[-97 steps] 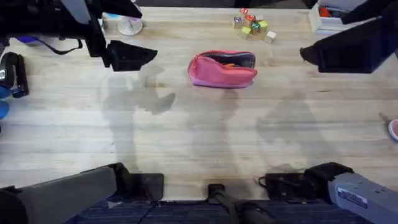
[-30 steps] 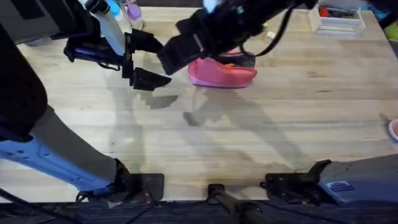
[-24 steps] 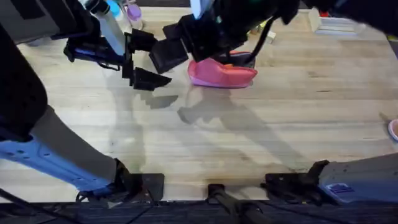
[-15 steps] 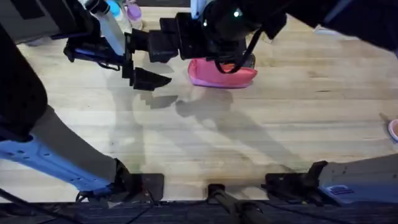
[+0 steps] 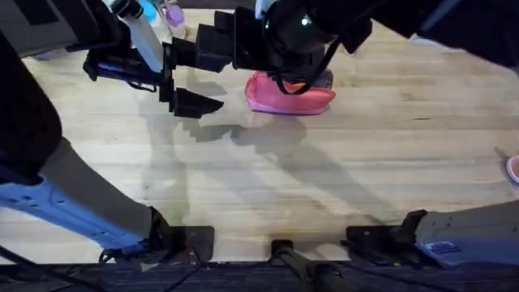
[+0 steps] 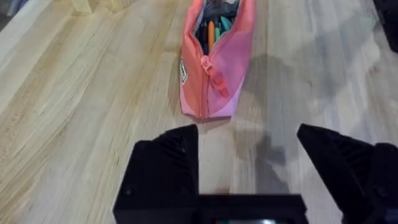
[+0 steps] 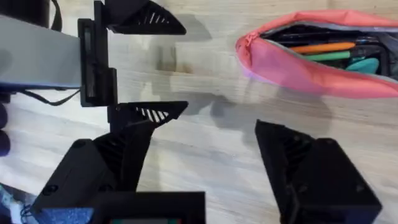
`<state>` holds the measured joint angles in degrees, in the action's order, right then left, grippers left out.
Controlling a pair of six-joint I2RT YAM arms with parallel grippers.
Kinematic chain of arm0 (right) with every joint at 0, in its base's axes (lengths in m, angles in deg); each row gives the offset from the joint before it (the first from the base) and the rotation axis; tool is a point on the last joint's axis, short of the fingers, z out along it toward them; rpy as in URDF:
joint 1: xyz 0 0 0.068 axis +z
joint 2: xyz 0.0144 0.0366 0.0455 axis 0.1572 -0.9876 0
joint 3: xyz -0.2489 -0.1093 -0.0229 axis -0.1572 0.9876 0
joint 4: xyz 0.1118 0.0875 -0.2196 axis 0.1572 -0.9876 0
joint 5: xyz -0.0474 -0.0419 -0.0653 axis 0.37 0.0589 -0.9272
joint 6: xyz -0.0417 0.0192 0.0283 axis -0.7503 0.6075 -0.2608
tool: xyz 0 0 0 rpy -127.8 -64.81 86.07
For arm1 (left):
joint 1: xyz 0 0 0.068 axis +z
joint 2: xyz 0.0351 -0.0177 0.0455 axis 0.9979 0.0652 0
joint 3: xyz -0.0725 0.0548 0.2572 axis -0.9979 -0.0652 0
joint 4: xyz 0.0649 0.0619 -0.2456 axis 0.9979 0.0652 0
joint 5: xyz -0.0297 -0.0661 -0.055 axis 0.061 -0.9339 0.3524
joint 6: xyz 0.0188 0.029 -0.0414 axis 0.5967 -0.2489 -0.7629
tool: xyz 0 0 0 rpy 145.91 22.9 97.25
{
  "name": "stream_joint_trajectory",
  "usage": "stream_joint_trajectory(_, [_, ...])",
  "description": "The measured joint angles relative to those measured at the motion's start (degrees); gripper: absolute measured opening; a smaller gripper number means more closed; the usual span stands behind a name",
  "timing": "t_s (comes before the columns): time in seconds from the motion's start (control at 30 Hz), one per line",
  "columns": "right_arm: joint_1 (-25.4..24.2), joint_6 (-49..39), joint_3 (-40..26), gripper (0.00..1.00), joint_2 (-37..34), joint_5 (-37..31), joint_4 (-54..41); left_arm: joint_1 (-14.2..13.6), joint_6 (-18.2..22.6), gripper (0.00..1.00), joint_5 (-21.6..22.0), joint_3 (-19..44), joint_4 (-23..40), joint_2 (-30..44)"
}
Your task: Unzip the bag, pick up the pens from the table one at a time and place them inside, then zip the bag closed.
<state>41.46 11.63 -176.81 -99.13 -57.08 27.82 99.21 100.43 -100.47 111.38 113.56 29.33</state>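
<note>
The pink bag [image 5: 280,97] lies on the table [image 5: 365,162] at the far middle, its zipper open. Inside it lie several pens, among them an orange one [image 7: 323,46] beside green and teal ones; the orange pen [image 6: 211,37] also shows through the opening in the left wrist view. My left gripper [image 5: 199,79] hovers open just left of the bag [image 6: 211,68], holding nothing. My right gripper [image 5: 219,47] hangs high, large and dark, over the bag's left end. It is open and holds nothing, and it looks down on the bag [image 7: 311,68] and on the left gripper [image 7: 140,65].
Bottles [image 5: 166,12] stand at the table's back left corner. A pink object [image 5: 513,169] peeks in at the right edge. Small wooden blocks [image 6: 81,5] lie beyond the bag. The near half of the table is bare wood.
The right arm has swung in from the right, across and above the bag, its gripper ending over the left gripper's far finger. The left arm reached in earlier and has held still for the last second.
</note>
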Motion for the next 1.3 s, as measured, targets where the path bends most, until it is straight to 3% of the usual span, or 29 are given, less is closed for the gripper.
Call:
stream_joint_trajectory(0.87, [-0.07,0.27,0.00,0.998,-7.18,0.00,2.75,0.00,-0.01,0.993,0.00,0.00,0.00,0.00])
stream_joint_trajectory(1.3, [-3.73,0.57,0.00,0.998,-10.49,-0.03,5.91,0.00,0.00,0.993,0.00,0.00,0.00,0.00])
